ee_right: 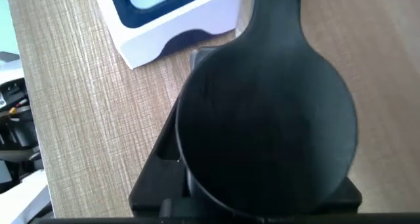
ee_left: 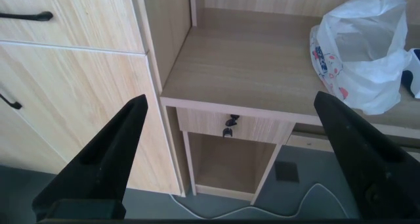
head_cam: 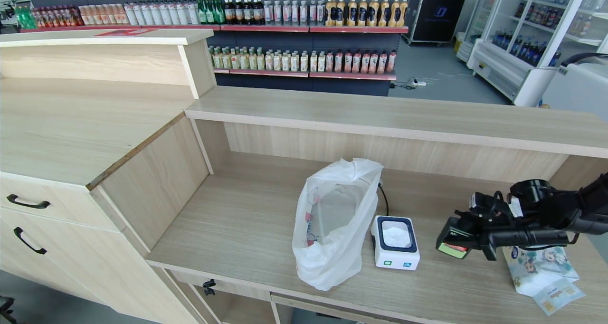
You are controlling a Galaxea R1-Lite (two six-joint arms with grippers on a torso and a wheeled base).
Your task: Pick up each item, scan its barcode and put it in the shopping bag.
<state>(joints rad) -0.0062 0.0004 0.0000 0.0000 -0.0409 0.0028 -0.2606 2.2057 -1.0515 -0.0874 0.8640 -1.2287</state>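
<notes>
Right hand [head_cam: 457, 244] clamped on a small dark box with a green and red end [head_cam: 451, 249], above the pale wood tabletop [head_cam: 247, 219]. Left hand [ee_left: 230, 96] spread wide, gripping nothing.
Head view: white barcode scanner with a dark blue frame [head_cam: 395, 242] sits near the right hand, on its left. The white plastic shopping bag [head_cam: 332, 224] is just left of the scanner, mouth open. A white cartoon-printed packet [head_cam: 536, 267] lies behind the right hand, partly under the arm. Right wrist view: a black round shape [ee_right: 266, 138] hides the grip, can't tell what it is, and the scanner is cut off. Left wrist view: left hand is off the tabletop's front edge, bag well off to the side.
</notes>
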